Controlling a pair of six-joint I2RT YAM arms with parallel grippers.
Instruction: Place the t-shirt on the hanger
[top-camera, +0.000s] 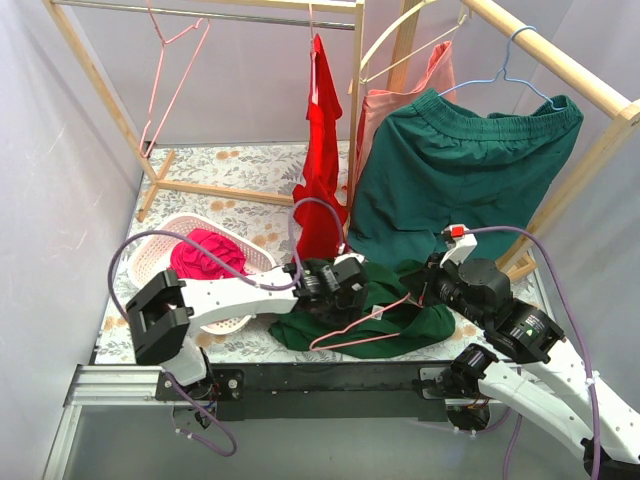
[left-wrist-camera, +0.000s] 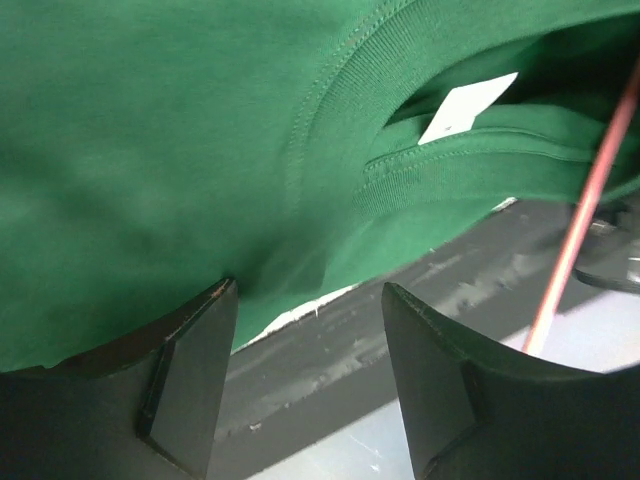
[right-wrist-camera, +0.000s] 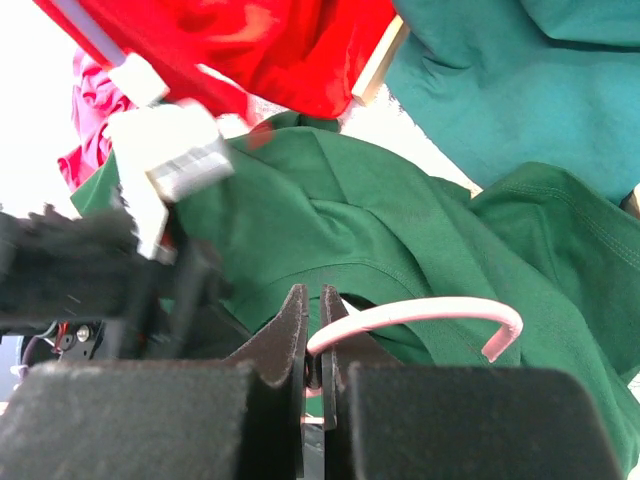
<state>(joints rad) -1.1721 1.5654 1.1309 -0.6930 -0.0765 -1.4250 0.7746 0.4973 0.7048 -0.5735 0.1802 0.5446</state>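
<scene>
On the counter, at its near edge, the green t-shirt lies crumpled between the arms, limp, light and likely to slip off thin wire. The right hand is clamped on the pink hanger near its hook. The left hand, jaws spread and empty, hovers by the ribbed collar, probably the firmest hold.

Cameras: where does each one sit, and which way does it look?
Top: above and behind, looking down at the table; left arm and right arm show.
Left wrist: on the left arm, close over the t-shirt neck; open left pincer below.
Right wrist: looks along the right pincer, shut on the hanger, toward the left arm.
Shared: both wrist views show t-shirt and hanger.
</scene>
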